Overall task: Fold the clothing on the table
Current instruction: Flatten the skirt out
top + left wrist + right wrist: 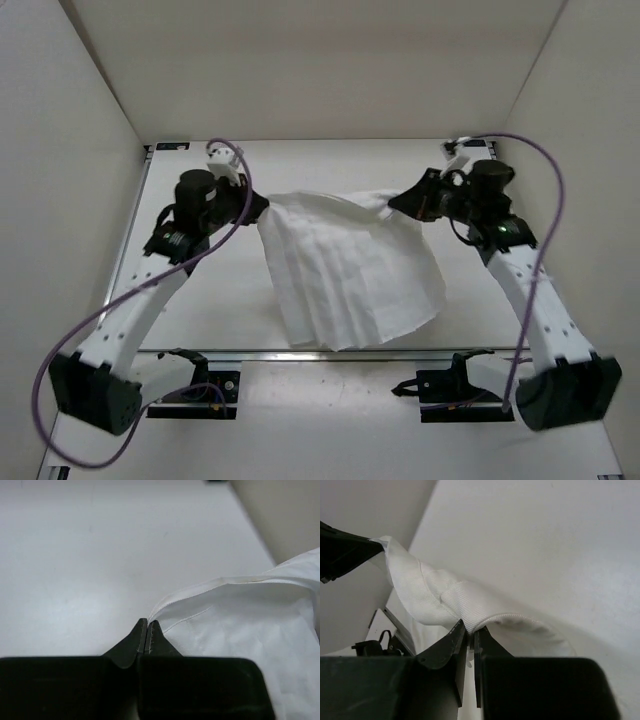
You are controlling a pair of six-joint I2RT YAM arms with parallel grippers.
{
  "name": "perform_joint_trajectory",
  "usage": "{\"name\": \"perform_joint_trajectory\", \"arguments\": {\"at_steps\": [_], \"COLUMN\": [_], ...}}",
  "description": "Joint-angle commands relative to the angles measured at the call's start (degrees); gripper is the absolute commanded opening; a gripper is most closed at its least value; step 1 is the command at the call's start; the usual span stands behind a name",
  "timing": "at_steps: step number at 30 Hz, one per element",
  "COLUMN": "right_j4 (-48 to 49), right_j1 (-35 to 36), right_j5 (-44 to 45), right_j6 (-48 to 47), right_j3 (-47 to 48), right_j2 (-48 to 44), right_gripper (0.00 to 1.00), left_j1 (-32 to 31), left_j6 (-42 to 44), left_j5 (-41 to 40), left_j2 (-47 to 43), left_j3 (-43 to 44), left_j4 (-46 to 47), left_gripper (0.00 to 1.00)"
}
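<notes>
Check the limits first. The table (200, 300) is boxed in by white walls (60, 150) on the left, right and far sides. A metal rail (250, 352) runs along its near edge.

The garment (350, 270) is held up over the middle of the table. It flares from a narrow top edge, strung between the two grippers, to a wide hem that ends just short of the rail. You have bare table to the left of the garment, to its right, and beyond it toward the far wall. Purple cables (562, 205) loop outward from each arm toward the side walls.

Use the overhead view for the garment's full outline and its lengthwise creases; neither wrist view shows these. Use the wrist views for the grip, which the overhead view hides behind the arm bodies.

Left gripper (147, 630): the fingertips are pressed together with no gap, pinching the corner of the garment's stitched top edge. The fabric rises off to the right, with bare table ahead.

Right gripper (470, 630): the jaws are almost together, clamped on a rolled, twisted length of the same edge. The roll runs up and to the left, clear of the table.
</notes>
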Motion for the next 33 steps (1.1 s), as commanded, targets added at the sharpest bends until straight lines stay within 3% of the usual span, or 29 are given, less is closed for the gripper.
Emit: {"name": "perform_joint_trajectory", "arguments": {"at_steps": [1,5,6,7,9,10,13,15,17,18,20,21,22,23,24,26,28,33], "right_j4": [5.4,8.1,7.5,5.6,3.1,1.7,0.7,2.4,2.7,2.6,2.2,2.2,2.3,2.0,1.3,0.2,-0.8,1.6], "right_j1": [0.0,-1.1,-1.3,-1.6,-2.9,-3.3,-4.2,-4.8,-5.1,-5.0,-4.3,-3.4,-2.7,-1.5,-0.8,1.8,4.4,8.8], "right_j5": [0.5,0.3,1.0,1.6,1.5,1.8,2.3,1.1,-0.6,-1.7,-2.8,-2.3,-2.6,-2.6,-1.8,-0.1,2.9,6.0], "right_j6": [1.2,-0.5,-0.9,-1.9,-3.2,-3.8,-4.9,-4.8,-5.4,-5.7,-7.3,-8.7,-9.4,-10.8,-12.1,-13.7,-14.9,-14.5], "right_j3": [-5.3,-0.7,1.1,5.1,12.8,17.5,25.9,27.3,26.9,26.6,25.1,22.7,21.9,19.5,16.9,13.2,8.2,1.7], "right_j2": [9.9,25.5,27.8,32.9,39.3,42.7,47.5,49.7,50.3,50.4,49.9,48.9,47.8,47.6,46.5,44.5,41.9,39.0], "right_gripper": [0.0,0.04,0.22,0.29,0.49,0.54,0.66,0.66,0.65,0.56,0.19,0.11,0.04,0.0,0.0,0.0,0.0,0.0], "left_j1": [1.7,3.5,4.1,4.6,4.8,4.8,4.1,4.2,4.1,3.5,2.1,1.8,0.6,-0.6,-1.4,-3.0,-4.1,-5.9], "left_j6": [-0.2,-0.1,-0.2,0.0,0.8,1.9,3.6,3.6,3.2,3.1,2.4,1.8,1.6,0.8,-0.3,-2.9,-4.6,-8.3], "left_j5": [-1.9,-0.4,-0.4,0.7,0.1,-0.8,-2.8,-3.4,-4.8,-5.5,-4.4,-3.8,-3.9,-5.2,-5.5,-4.8,-4.6,-4.1], "left_j2": [7.2,23.0,28.0,30.9,40.2,41.9,49.3,50.2,49.6,48.2,44.6,41.8,39.0,37.7,35.2,32.4,31.4,32.8], "left_j3": [-3.0,0.8,4.2,6.1,15.6,17.7,29.1,31.4,31.3,30.1,25.7,21.5,17.2,12.3,9.8,2.6,-1.4,-8.5], "left_j4": [4.6,9.1,9.2,9.4,7.3,5.5,1.7,0.6,-0.5,-0.9,0.5,2.1,3.0,5.0,7.1,10.1,11.7,16.6], "left_gripper": [0.0,0.0,0.2,0.33,0.7,0.98,0.99,0.99,0.98,0.99,0.9,0.86,0.72,0.55,0.46,0.09,0.0,0.0]}}
